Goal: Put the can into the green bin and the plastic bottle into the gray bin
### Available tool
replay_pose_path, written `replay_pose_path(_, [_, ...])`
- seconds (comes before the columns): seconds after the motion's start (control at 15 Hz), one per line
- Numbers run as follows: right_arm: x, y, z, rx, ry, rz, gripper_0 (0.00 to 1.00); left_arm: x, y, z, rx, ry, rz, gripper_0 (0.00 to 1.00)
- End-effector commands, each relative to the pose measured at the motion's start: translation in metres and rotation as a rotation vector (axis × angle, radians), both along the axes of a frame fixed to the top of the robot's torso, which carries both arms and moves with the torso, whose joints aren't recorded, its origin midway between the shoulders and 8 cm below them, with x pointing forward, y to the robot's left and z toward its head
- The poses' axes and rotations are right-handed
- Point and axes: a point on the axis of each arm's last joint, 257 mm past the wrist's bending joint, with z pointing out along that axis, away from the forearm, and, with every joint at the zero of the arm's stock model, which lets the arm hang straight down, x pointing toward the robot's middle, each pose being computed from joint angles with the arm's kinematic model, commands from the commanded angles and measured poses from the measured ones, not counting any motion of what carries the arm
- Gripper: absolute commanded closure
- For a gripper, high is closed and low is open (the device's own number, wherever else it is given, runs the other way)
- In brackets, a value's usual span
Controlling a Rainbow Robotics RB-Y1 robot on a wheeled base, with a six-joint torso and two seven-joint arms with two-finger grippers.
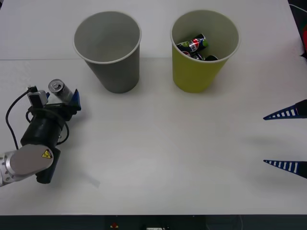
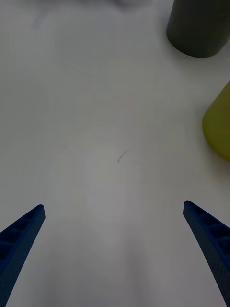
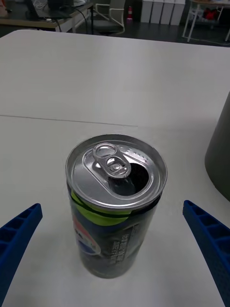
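At the left of the front view, the left end effector (image 1: 67, 98) is sitting low over the white worktop (image 1: 158, 143), with the can (image 1: 59, 89) standing upright between its blue fingers. In the left wrist view the fingers (image 3: 19, 235) are standing wide apart at either side of the can (image 3: 115, 206), not touching it, so the end effector is gaping open and gripping nothing. That can is showing a shiny silver top with an opened pull tab and a dark body with green and a red-and-blue logo.

Moving right, the gray bin (image 1: 109, 50) is standing upright in the upper middle of the front view, near the can but apart from it. Just beside it to the right, the green bin (image 1: 201, 48) is standing upright and is holding dark cans with red-and-blue logos (image 1: 194, 45).

At the far right edge, the right end effector (image 1: 286, 140) is hovering over bare worktop, well apart from both bins, its blue fingers (image 2: 21, 240) spread wide and holding nothing.
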Motion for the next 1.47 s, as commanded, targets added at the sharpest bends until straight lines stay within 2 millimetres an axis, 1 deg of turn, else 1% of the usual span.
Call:
replay_pose_path(0.07, [0.000, 0.000, 0.000, 0.000, 0.000, 0.000, 0.00, 0.012, -0.001, 0.000, 0.000, 0.004, 0.010, 0.00])
replay_pose_path(0.27, [0.000, 0.000, 0.000, 0.000, 0.000, 0.000, 0.00, 0.021, -0.001, 0.003, 0.000, -0.003, 0.023, 0.00])
replay_pose_path(0.4, [0.000, 0.000, 0.000, 0.000, 0.000, 0.000, 0.00, 0.022, -0.001, 0.003, 0.000, -0.002, 0.025, 0.00])
replay_pose_path(0.47, [0.000, 0.000, 0.000, 0.000, 0.000, 0.000, 0.00, 0.022, 0.000, 0.003, 0.003, -0.003, 0.026, 0.04])
replay_pose_path(0.53, [0.000, 0.000, 0.000, 0.000, 0.000, 0.000, 0.00, 0.022, 0.000, 0.003, 0.005, -0.003, 0.026, 0.49])
replay_pose_path(0.6, [0.000, 0.000, 0.000, 0.000, 0.000, 0.000, 0.00, 0.022, 0.000, 0.003, 0.009, -0.003, 0.025, 1.00])
replay_pose_path(1.0, [0.000, 0.000, 0.000, 0.000, 0.000, 0.000, 0.00, 0.021, -0.001, 0.003, 0.014, -0.005, 0.020, 1.00])
replay_pose_path(1.33, [0.000, 0.000, 0.000, 0.000, 0.000, 0.000, 0.00, 0.022, 0.002, 0.008, 0.042, -0.019, 0.007, 1.00])
replay_pose_path(1.4, [0.000, 0.000, 0.000, 0.000, 0.000, 0.000, 0.00, 0.018, 0.005, 0.010, 0.051, -0.024, 0.001, 1.00])
replay_pose_path(1.47, [0.000, 0.000, 0.000, 0.000, 0.000, 0.000, 0.00, 0.016, 0.002, 0.011, 0.059, -0.020, -0.027, 1.00])
